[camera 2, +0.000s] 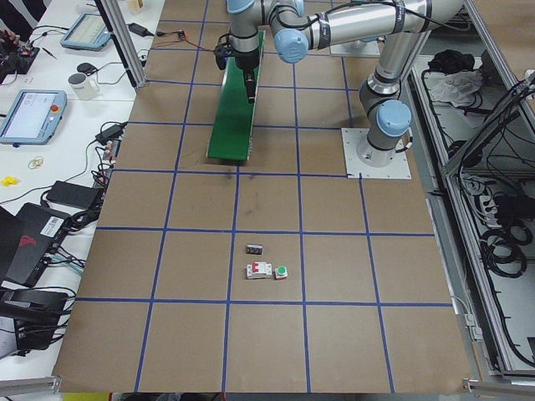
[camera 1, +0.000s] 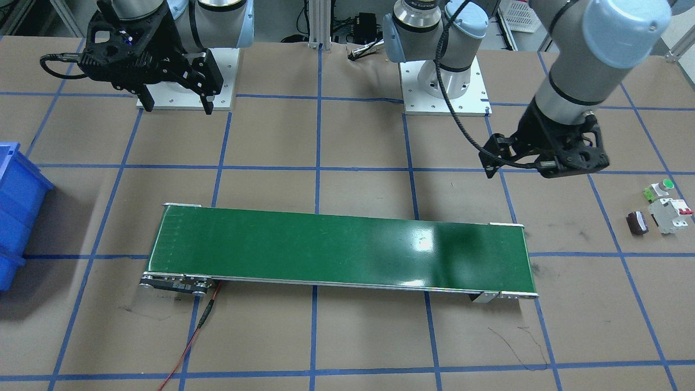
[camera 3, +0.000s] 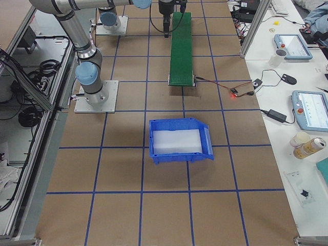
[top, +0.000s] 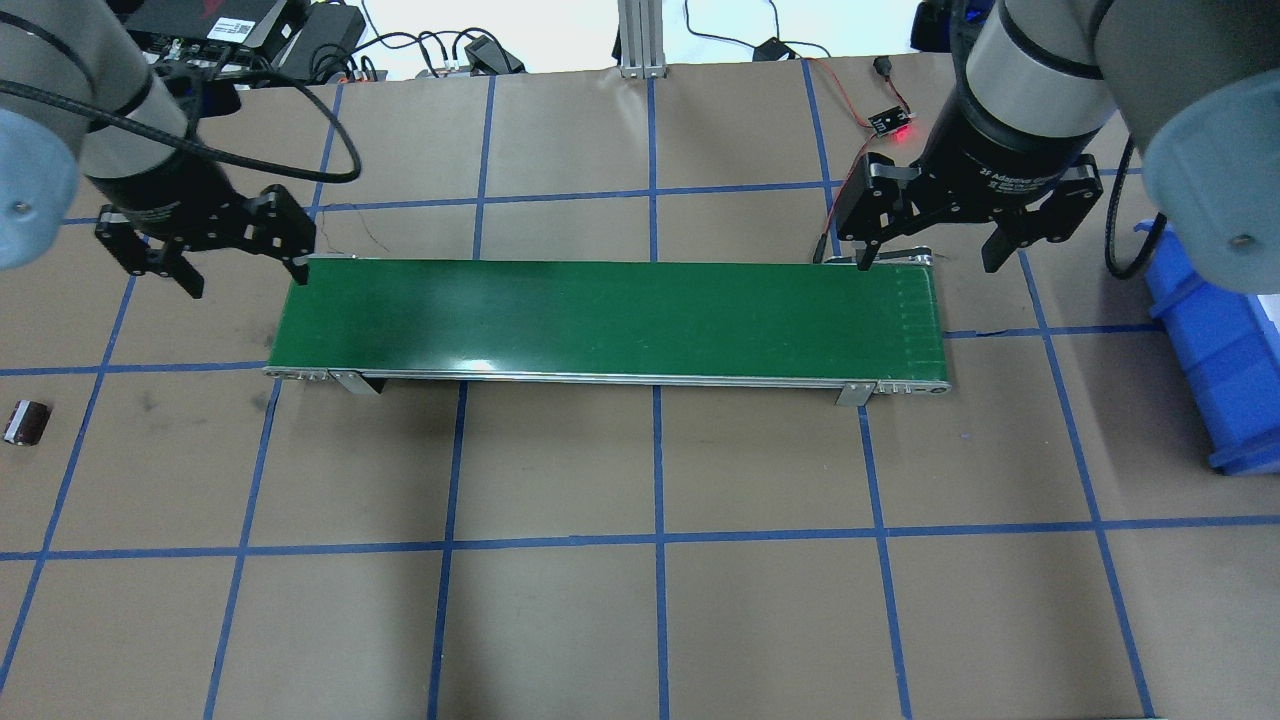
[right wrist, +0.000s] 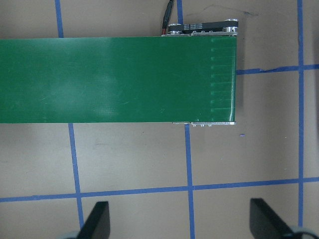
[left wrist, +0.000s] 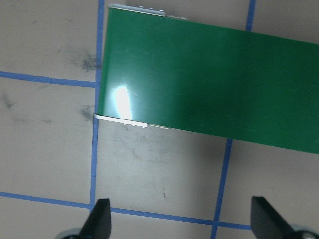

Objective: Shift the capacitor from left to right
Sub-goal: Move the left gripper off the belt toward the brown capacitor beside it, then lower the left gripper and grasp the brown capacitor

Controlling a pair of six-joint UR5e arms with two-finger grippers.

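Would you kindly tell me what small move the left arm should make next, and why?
Probably swing the left end effector outward toward the capacitor: it hovers open and empty near the left end of the conveyor belt, while the capacitor lies untouched on the table farther left, beside the circuit breaker.

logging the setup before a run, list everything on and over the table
capacitor: one, dark brown-black, on the table at the robot's left end
circuit breaker: one, white with red switch, beside the capacitor
push button: one, green-capped, next to the breaker
conveyor belt: one, green, mid-table
bin: one, blue, robot's right end
table: one, brown with a blue tape grid
left pincer: one, black, open, above the belt's left end
right pincer: one, black, open, above the belt's right end
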